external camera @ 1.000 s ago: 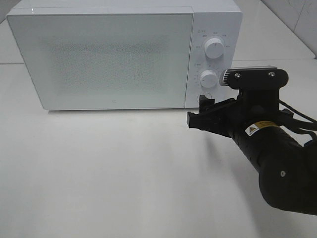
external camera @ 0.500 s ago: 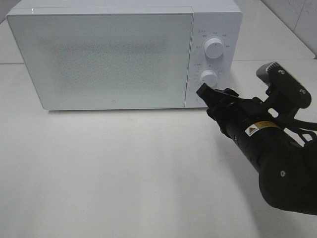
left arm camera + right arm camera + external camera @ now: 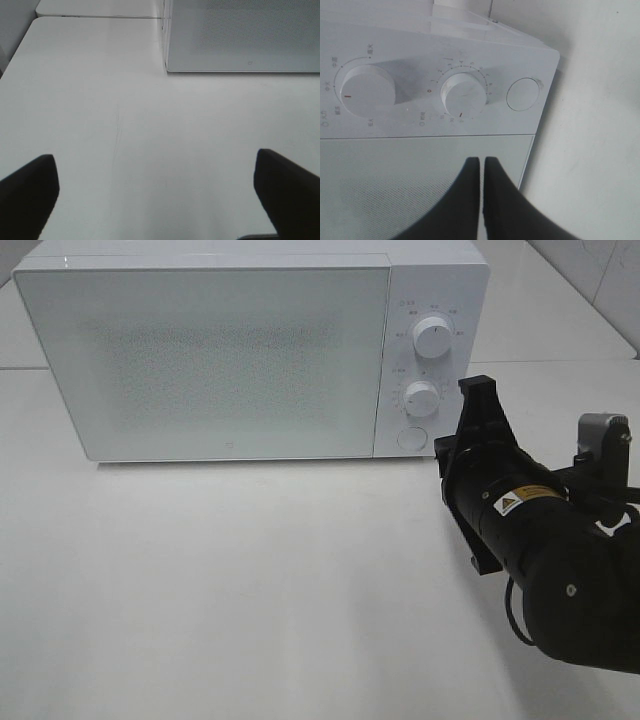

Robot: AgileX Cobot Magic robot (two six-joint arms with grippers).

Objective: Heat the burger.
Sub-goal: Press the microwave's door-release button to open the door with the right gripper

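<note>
The burger is out of view in every frame. The white microwave [image 3: 200,350] stands at the back of the table with its frosted door closed. My right gripper [image 3: 441,445] is shut with nothing in it, and is turned so its body stands upright just right of the round button [image 3: 411,438]. In the right wrist view the shut fingertips [image 3: 481,165] point at the door's edge, below the lower knob [image 3: 464,93]. My left gripper [image 3: 157,195] is open over bare table, with the microwave's corner [image 3: 240,35] ahead of it.
The control panel carries an upper knob [image 3: 432,337], a lower knob [image 3: 422,398] and the button. The white tabletop [image 3: 250,580] spreads in front of the microwave. My right arm [image 3: 560,570] fills the front right.
My right gripper has shut and rolled about a quarter turn. It has stayed in place, only turning at the wrist.
</note>
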